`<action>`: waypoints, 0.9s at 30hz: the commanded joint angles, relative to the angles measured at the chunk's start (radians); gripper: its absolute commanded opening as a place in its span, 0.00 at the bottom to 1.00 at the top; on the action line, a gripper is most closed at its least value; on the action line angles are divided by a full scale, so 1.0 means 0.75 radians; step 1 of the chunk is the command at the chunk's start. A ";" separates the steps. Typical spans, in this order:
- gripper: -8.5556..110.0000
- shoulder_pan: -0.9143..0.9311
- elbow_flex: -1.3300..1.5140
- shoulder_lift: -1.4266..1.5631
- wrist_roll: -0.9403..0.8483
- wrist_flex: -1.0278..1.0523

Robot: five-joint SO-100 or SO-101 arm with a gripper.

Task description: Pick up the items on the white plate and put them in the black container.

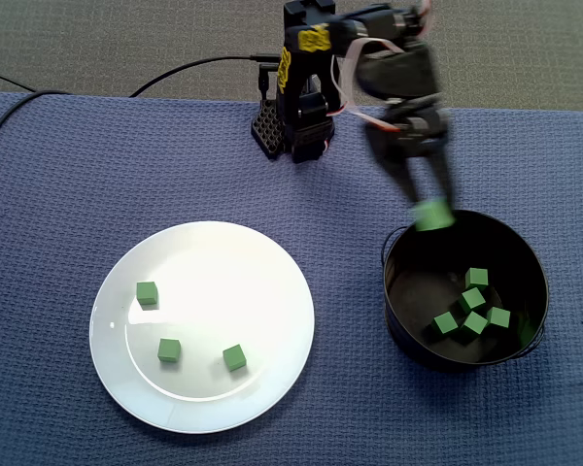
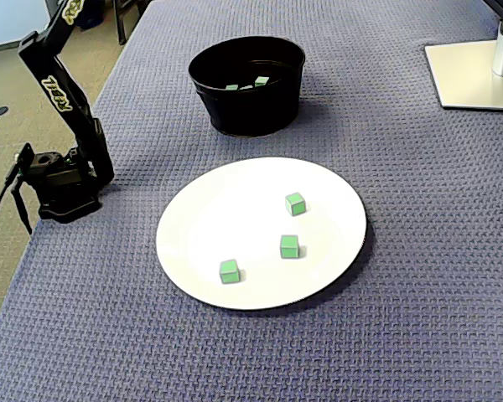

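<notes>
On blue waffle-weave cloth (image 2: 235, 360), white plate (image 2: 235, 209), black container (image 2: 214, 96), monitor base (image 2: 474, 75).

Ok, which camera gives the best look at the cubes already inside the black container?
The fixed view looking down into the black container: five green cubes lie in plain sight on its floor. The other fixed view, from the side, shows only two or three cube tops past the near wall.

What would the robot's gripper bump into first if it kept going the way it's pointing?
Probably the black container. The gripper, holding a green cube, points down over its rim; motion blur and unclear depth hide whether it meets rim or inside.
</notes>
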 commanded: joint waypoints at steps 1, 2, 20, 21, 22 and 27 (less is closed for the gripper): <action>0.07 -0.196 0.112 -0.106 -0.002 -0.108; 0.07 -0.215 0.166 -0.149 -0.018 -0.141; 0.19 -0.290 0.581 -0.632 -0.168 -0.540; 0.21 -0.295 0.567 -0.628 -0.176 -0.522; 0.24 -0.299 0.542 -0.620 -0.186 -0.485; 0.31 -0.247 0.215 -0.526 -0.176 -0.065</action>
